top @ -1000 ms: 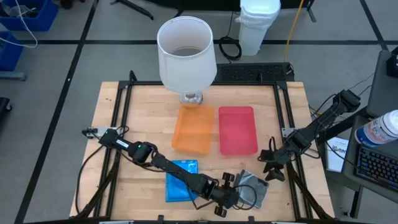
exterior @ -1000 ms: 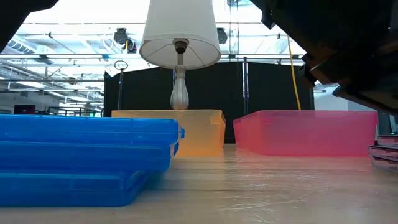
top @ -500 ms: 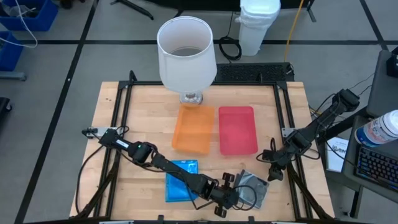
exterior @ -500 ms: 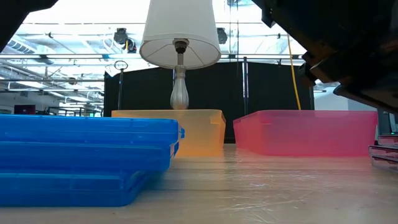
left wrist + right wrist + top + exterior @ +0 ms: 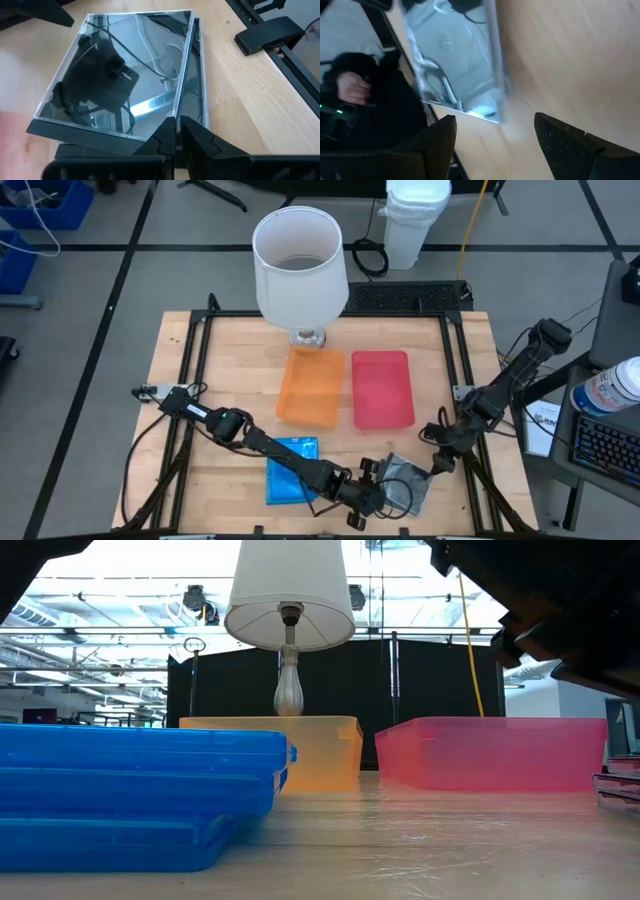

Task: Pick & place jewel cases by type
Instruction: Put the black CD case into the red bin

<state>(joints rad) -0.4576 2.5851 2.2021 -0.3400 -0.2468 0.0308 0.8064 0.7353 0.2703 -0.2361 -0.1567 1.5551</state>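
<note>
Two clear jewel cases (image 5: 408, 485) lie stacked and slightly askew near the table's front edge, right of centre. In the left wrist view the top case (image 5: 125, 70) mirrors the arm. My left gripper (image 5: 382, 488) is shut, its tips at that top case's edge. Blue jewel cases (image 5: 290, 470) lie stacked to the left, under my left arm. My right gripper (image 5: 438, 462) hovers open just right of the clear cases, with nothing between its fingers (image 5: 440, 145). The orange tray (image 5: 312, 385) and the red tray (image 5: 382, 388) stand side by side mid-table. My left gripper has its shut fingertips (image 5: 170, 131) against the top clear case's edge next to a corner (image 5: 172, 114). It comes slanting down from the table's left. The case lies on the lower clear case (image 5: 199, 75). Whether the fingertips pinch the edge or only press it, I cannot tell.
A white-shaded lamp (image 5: 300, 265) stands at the far edge behind the orange tray. Black rails (image 5: 455, 370) frame the tabletop. Bare wood (image 5: 220, 370) lies left of the trays. In the low view the blue cases (image 5: 130, 790) fill the near left.
My right gripper has rolled about its wrist and swung a little toward the clear cases, staying open. My left arm and all the cases have kept still.
</note>
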